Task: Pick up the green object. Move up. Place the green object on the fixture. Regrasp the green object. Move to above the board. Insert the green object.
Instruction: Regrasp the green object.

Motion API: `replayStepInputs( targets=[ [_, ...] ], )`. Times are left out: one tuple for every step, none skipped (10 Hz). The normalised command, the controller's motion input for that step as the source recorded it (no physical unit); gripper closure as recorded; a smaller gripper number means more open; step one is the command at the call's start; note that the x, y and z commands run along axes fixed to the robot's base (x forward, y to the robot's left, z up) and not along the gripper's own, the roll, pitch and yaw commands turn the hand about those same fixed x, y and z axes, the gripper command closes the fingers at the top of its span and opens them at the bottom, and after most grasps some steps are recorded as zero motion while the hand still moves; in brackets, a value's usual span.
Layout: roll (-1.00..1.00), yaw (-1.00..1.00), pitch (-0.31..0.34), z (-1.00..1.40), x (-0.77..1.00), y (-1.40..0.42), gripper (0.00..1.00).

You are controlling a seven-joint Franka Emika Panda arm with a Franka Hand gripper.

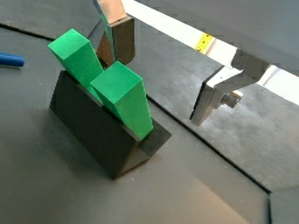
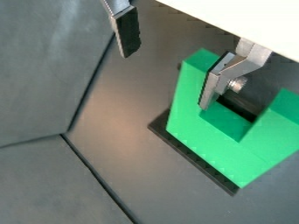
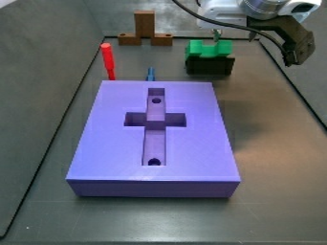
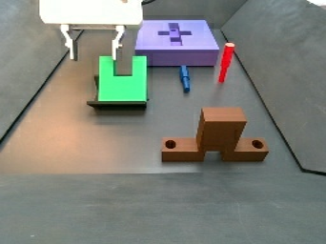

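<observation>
In a side view we see, going left to right, the red peg (image 3: 107,60) standing upright on the floor beside the far left corner of the board (image 3: 121,144); behind it, a brown T-shaped block (image 3: 147,29) sits near the back wall; a thin blue piece (image 3: 148,73) lies just past the board's far edge; the board itself is a flat purple slab whose cross-shaped recess (image 3: 155,119) is empty, with a small round hole at each end of the cross's long arm; further right, the green object (image 3: 206,48) rests on the fixture (image 3: 209,65), well apart from the board; the gripper (image 3: 219,34) hangs right above the green object. In a wrist view the fingers (image 1: 117,39) stand spread, with the green object (image 1: 117,92) not between them, and we see a gap between each pad and the plastic, so the gripper is released and grasps nothing; the green object leans tilted in the dark fixture (image 1: 100,131).
</observation>
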Motion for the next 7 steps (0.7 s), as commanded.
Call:
replayStepInputs(
  targets=[
    [0.00,0.05,0.006,-0.05,-0.02,0.00,0.00],
    [0.00,0.00,0.000,-0.07,0.00,0.00,0.00],
    [0.00,0.01,0.000,0.00,0.00,0.00,0.00],
    [0.00,0.00,0.000,-0.03,0.00,0.00,0.00],
    [0.00,0.00,0.000,-0.05,-0.10,0.00,0.00],
    [0.08,0.00,-0.006,-0.27,-0.28,0.00,0.00],
    [0.10,0.00,0.000,-0.28,-0.12,0.00,0.00]
  ],
)
